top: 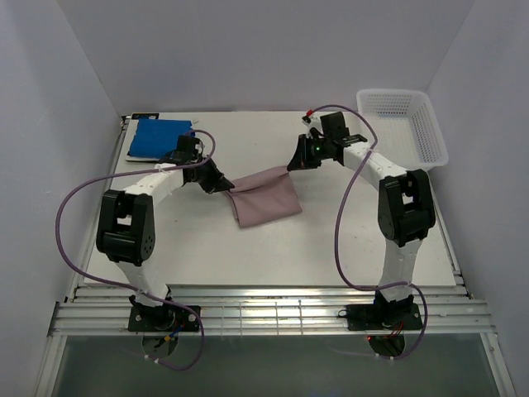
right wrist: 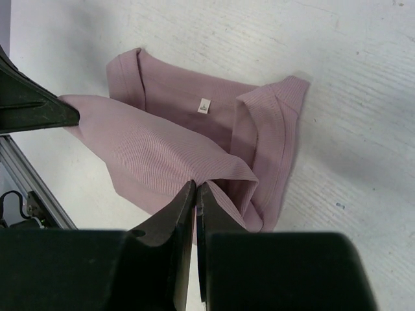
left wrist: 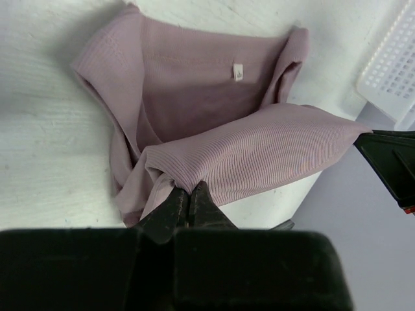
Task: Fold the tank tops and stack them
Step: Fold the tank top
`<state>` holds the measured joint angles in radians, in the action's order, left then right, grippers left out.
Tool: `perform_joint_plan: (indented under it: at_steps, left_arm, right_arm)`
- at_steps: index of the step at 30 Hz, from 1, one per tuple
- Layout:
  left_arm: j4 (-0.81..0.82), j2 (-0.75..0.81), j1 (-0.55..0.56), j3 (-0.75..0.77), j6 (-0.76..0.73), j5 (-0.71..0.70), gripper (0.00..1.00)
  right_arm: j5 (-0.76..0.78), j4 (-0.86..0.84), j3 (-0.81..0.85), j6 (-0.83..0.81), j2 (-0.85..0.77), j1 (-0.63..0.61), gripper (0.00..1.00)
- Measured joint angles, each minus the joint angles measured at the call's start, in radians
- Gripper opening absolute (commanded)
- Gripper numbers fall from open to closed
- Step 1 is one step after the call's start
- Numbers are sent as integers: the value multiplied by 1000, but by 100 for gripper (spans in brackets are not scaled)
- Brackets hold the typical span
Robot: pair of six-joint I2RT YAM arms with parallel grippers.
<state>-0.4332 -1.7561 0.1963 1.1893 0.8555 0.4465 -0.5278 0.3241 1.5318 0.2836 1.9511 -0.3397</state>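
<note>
Nearest, at the near edge of the counter (top: 273, 265), both arm bases are bolted side by side, and each arm reaches inward toward the middle.

I find the left gripper (top: 221, 185) left of centre. Its jaws are pressed together on a pinch of the pink-mauve tank top (top: 266, 198), and the left wrist view shows ribbed cloth bunched between them with no gap.

The garment lies about the centre of the counter, its body flat on the surface. A white label (left wrist: 238, 72) shows on the inner face of the lower layer. One ribbed fold is drawn out in a band over that layer, running from the left gripper to the right gripper (top: 295, 161).

The right gripper sits a little farther back, right of centre. Its jaws are likewise clamped tight on the opposite end of the same band, as the right wrist view confirms. Both claws therefore hold the one garment, each at an end of the fold. The band looks taut between them, though I cannot tell how far it is lifted off the layer beneath.

Farther back, the blue tank top (top: 159, 137) lies flat in the far left corner, well apart from the pink one, its right side partly hidden by the left arm.

A white lattice basket (top: 402, 124) stands at the far right corner.
</note>
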Motion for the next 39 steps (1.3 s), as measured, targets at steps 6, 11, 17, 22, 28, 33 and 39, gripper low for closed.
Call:
perform_joint_plan:
  at_steps: [6, 11, 17, 22, 28, 33, 39]
  left_arm:
    - [18, -100, -10, 59, -27, -41, 58]
    - [27, -130, -32, 83, -45, -69, 93]
    - [61, -102, -40, 82, -67, -64, 98]
    - [95, -1, -37, -22, -116, -48, 98]
    - [135, 9, -21, -120, -214, 5, 98]
    - [181, -50, -6, -136, -251, 43, 98]
    - [237, -91, -4, -124, -276, 71, 91]
  right_arm:
    - [3, -73, 33, 5, 94, 0, 18]
    - [18, -77, 138, -6, 162, 3, 58]
    - [26, -81, 151, -35, 109, 6, 90]
    - [31, -91, -44, -52, -72, 6, 90]
    - [28, -95, -236, -53, -250, 6, 90]
    - [35, -88, -299, -57, -317, 6, 90]
    - [49, -85, -304, -72, -363, 6, 90]
